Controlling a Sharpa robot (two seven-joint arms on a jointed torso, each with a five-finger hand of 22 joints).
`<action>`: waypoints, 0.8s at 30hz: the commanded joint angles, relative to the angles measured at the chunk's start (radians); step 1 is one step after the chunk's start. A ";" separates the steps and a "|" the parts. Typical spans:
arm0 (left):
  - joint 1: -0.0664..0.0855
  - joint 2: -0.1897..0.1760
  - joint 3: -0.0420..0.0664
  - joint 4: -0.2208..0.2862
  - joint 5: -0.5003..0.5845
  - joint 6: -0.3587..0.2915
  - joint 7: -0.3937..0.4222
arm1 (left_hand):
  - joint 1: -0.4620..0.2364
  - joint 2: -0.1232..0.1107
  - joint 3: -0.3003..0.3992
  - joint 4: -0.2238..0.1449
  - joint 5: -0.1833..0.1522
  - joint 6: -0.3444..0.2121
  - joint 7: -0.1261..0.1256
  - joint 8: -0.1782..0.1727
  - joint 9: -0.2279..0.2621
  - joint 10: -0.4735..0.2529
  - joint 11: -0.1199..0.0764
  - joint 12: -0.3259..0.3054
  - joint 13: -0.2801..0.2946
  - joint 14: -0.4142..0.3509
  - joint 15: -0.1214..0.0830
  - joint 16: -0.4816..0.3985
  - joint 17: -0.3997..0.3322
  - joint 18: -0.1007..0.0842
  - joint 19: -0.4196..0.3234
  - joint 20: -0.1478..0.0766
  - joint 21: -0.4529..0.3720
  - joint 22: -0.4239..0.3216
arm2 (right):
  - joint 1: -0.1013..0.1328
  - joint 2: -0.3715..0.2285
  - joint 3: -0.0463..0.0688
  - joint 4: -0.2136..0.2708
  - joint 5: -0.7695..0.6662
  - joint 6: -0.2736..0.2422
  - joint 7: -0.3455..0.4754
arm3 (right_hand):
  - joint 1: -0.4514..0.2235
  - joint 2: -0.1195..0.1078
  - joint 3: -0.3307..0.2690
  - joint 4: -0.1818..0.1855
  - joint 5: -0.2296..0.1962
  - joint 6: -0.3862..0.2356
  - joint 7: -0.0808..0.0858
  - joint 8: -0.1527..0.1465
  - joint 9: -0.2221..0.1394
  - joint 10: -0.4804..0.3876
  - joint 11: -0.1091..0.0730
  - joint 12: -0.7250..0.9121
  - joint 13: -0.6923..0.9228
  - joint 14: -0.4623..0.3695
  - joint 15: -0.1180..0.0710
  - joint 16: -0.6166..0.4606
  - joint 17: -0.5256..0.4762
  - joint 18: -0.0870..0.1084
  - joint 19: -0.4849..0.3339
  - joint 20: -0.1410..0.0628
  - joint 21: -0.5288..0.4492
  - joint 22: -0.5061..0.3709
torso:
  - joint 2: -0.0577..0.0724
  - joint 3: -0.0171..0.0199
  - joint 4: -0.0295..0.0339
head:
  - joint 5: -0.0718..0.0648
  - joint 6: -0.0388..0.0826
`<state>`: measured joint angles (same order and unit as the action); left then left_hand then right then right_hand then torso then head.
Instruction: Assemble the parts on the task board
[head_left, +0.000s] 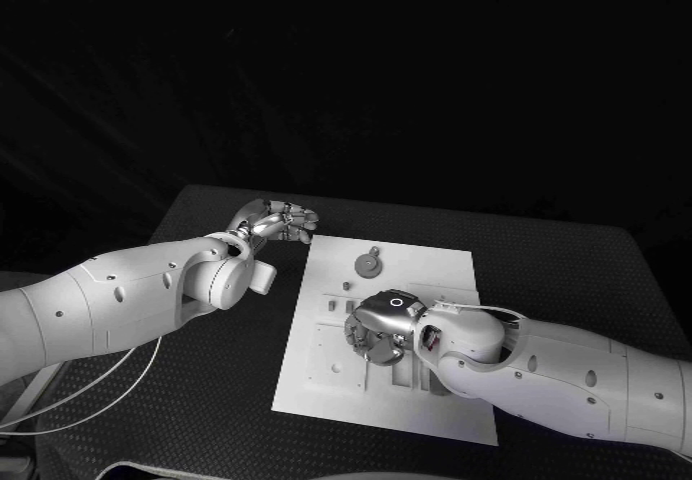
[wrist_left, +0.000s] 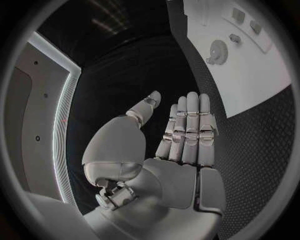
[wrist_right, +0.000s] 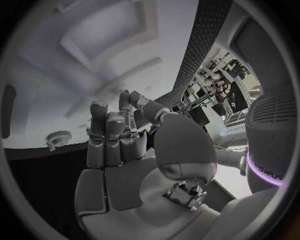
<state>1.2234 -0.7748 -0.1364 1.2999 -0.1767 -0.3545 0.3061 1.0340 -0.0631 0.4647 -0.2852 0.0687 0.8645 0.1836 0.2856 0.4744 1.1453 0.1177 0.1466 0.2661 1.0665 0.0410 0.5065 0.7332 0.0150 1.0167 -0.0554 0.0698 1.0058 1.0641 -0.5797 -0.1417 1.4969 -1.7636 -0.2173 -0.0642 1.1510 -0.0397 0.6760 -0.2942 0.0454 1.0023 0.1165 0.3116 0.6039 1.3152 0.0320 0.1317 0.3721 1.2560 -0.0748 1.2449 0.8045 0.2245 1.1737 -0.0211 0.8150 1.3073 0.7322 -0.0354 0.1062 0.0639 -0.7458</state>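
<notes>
Black table (head_left: 577, 260) carries one white task board (head_left: 325, 370), a rectangle whose long axis runs from the near edge away toward the far edge, slightly tilted so that the far end leans toward the robot's right. One board, two hands.

Right hand (head_left: 378, 325) sits over the middle of the board, palm down, fingers curled toward the surface. In the right wrist view the fingers (wrist_right: 112, 135) stand close together and the thumb bends in toward them; a small dark piece seems to sit between thumb and fingers, but I cannot tell whether it is actually held.

Left hand (head_left: 274, 222) lies off the board, just beyond its far left corner, over the bare table. In the left wrist view its fingers (wrist_left: 190, 130) are straight and side by side, thumb apart — nothing in it.

One round grey part (head_left: 369, 263) with a short stem lies flat on the far half of the board, stem pointing away from the robot; it also shows in the left wrist view (wrist_left: 218, 51). Smaller raised pieces on the board near the right hand — too small to count.
</notes>
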 joint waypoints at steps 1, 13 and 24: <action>0.001 0.003 0.001 0.000 -0.005 0.023 0.002 | -0.004 0.006 -0.004 0.000 -0.002 0.001 -0.004 0.003 -0.001 -0.006 0.002 -0.006 0.000 -0.007 0.003 -0.007 0.001 -0.010 -0.006 0.000 -0.003 -0.001 | -0.002 0.000 0.000 0.008 -0.007 -0.011 -0.002 | 0.002 0.005 0.005 0.000 0.004 0.008 0.000 0.006 0.012 0.010 0.000 0.000 0.001 0.001 -0.004 0.002 0.001 0.037 0.001 -0.008 0.007 0.018 | 0.000 -0.0001 0.0007 | 0.000 0.000; 0.001 0.002 0.001 0.000 -0.006 0.023 0.002 | -0.004 0.007 -0.005 0.001 -0.002 0.000 -0.004 0.003 -0.002 -0.007 0.002 -0.007 0.000 -0.008 0.003 -0.008 0.001 -0.010 -0.007 0.000 -0.003 -0.003 | -0.002 0.000 0.000 0.003 -0.007 0.021 -0.007 | 0.002 0.005 0.006 0.001 0.004 0.008 0.000 0.005 0.012 0.010 0.000 0.000 0.001 0.002 -0.004 0.002 0.001 0.037 0.001 -0.008 0.007 0.018 | 0.000 -0.0001 -0.0007 | 0.000 -0.001; 0.001 0.004 0.001 -0.001 -0.006 0.025 0.001 | -0.004 0.007 -0.005 0.000 -0.002 0.000 -0.004 0.003 -0.002 -0.008 0.002 -0.007 0.000 -0.008 0.003 -0.008 0.002 -0.010 -0.007 0.000 -0.003 -0.003 | -0.002 -0.001 0.000 -0.002 -0.024 0.003 -0.014 | 0.002 0.005 0.006 0.000 0.004 0.008 0.000 0.005 0.012 0.010 0.000 0.000 0.001 0.002 -0.004 0.002 0.001 0.037 0.001 -0.008 0.007 0.018 | 0.000 0.0008 0.0001 | -0.001 -0.002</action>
<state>1.2234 -0.7735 -0.1366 1.2977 -0.1776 -0.3461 0.3011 1.0340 -0.0631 0.4648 -0.2852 0.0687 0.8645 0.1836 0.2856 0.4736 1.1454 0.1177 0.1466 0.2661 1.0630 0.0446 0.5026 0.7338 0.0150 1.0167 -0.0554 0.0698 1.0038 1.0625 -0.5806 -0.1416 1.4944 -1.7686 -0.2164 -0.0734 1.1508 -0.0399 0.6776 -0.2926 0.0453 1.0059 0.1165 0.3142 0.6039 1.3152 0.0320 0.1317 0.3721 1.2560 -0.0747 1.2449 0.8044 0.2245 1.1738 -0.0206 0.8149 1.3073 0.7322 -0.0348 0.1056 0.0630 -0.7474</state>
